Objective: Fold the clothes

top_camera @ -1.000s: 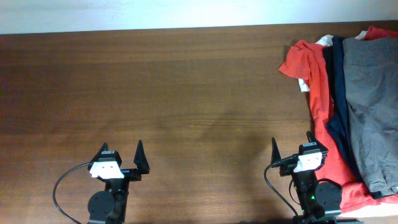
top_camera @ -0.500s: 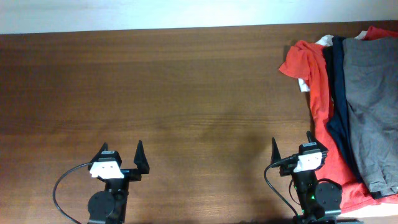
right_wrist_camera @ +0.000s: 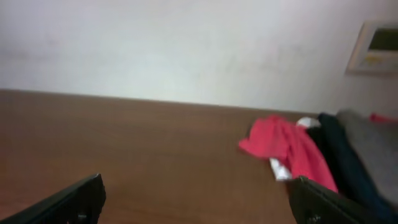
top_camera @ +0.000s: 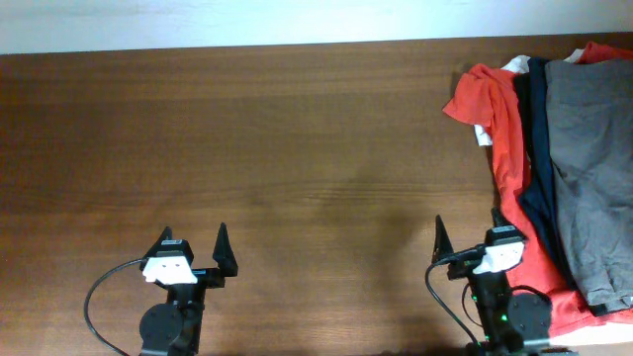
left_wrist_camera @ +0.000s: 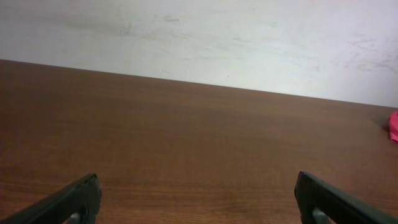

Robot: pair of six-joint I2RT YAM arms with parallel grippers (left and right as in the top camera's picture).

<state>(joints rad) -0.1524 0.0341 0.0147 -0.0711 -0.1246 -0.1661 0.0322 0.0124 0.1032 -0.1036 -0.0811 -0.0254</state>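
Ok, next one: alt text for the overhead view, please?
Grey-khaki woven shorts lie on a dark navy garment and an orange-red T-shirt, piled at the right edge of the brown wooden table. Both arms sit at the near edge, left claw and right claw open and holding nothing.

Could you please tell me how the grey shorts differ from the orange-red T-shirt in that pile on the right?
The grey shorts lie on the navy garment; the orange-red T-shirt lies under it. The shorts lie smooth and flat; the T-shirt is bunched at its far left corner. Both sit at the right edge of the table.
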